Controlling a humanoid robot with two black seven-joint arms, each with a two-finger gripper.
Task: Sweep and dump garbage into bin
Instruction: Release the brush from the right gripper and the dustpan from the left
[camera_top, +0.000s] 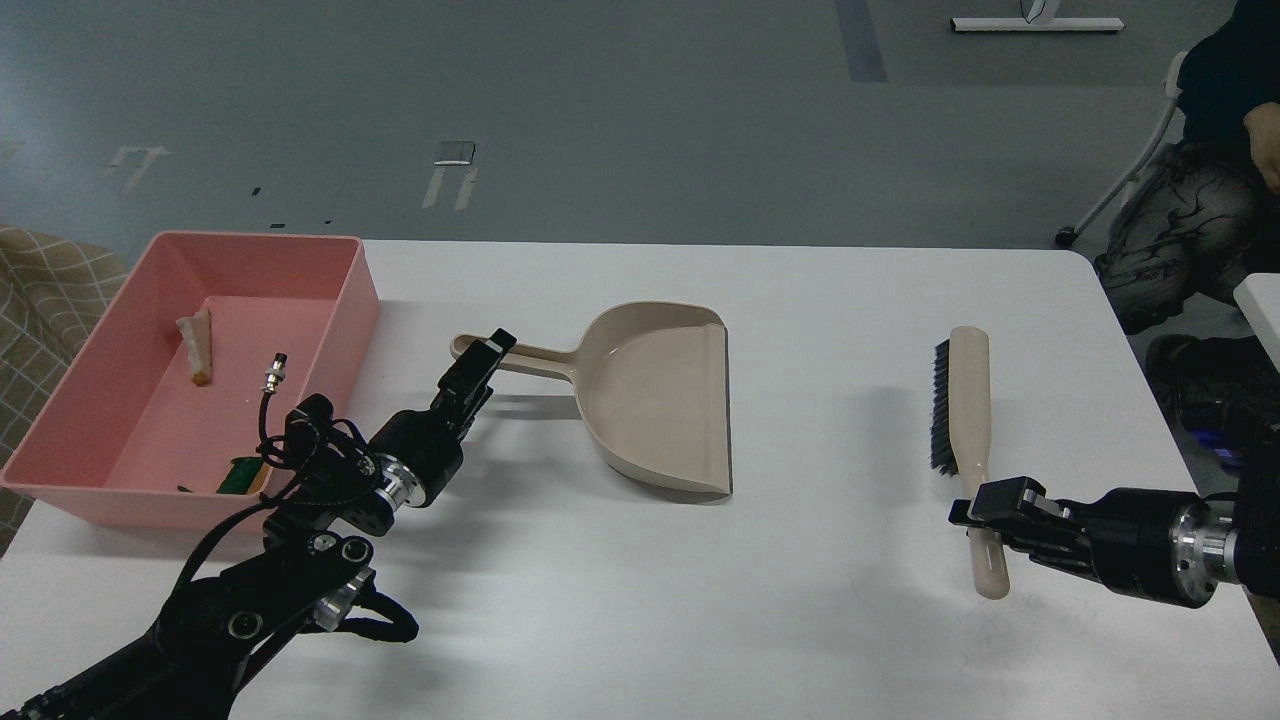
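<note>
The pink bin stands at the table's left. In it lie the pale bread-like slice near the back and the yellow and green sponge by the front wall, partly hidden by my left arm. My left gripper is opening at the handle of the beige dustpan, which rests on the table in the middle with its mouth facing right. My right gripper is shut on the handle of the beige brush, whose black bristles point left.
The white table ends at a rounded right edge. A seated person and a chair are beyond the right corner. A checked cloth lies left of the bin. Grey floor lies behind the table.
</note>
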